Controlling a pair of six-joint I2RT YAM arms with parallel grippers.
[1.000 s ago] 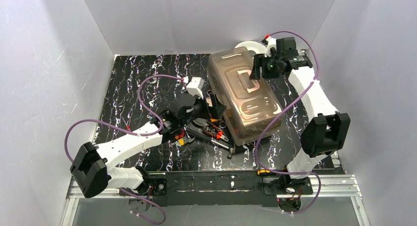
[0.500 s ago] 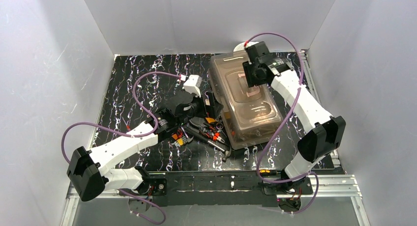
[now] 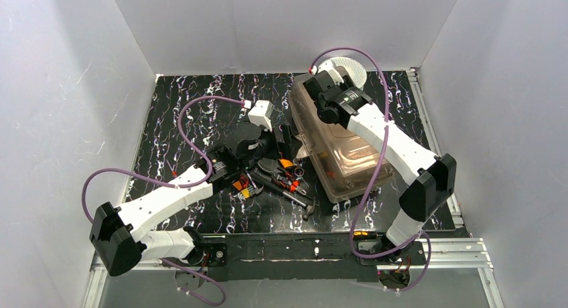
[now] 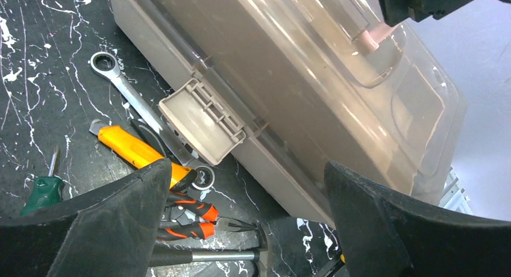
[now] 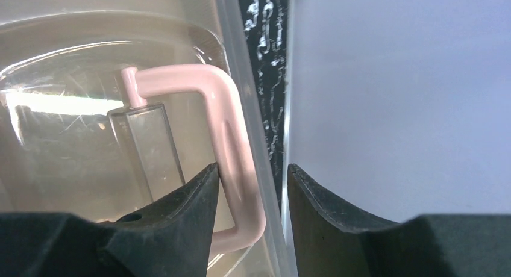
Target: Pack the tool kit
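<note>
toolbox (image 3: 341,157) lies lid down at the right-centre of the black table (image 3: 181,114), with tools heaped just beside its left side. only the left wrist view shows its one latch (image 4: 202,121) hanging undone, plus one wrench (image 4: 120,84), one orange knife (image 4: 129,147), one green screwdriver (image 4: 39,192), one red pliers (image 4: 190,220) and one hammer (image 4: 211,256). left gripper (image 4: 244,168) is spread wide, holding nothing. only the right wrist view shows the pink handle (image 5: 235,144) running between the narrowly parted fingers of the right gripper (image 5: 251,168); pinched or not, i cannot tell. one white spool (image 3: 348,65) shows only from above.
</note>
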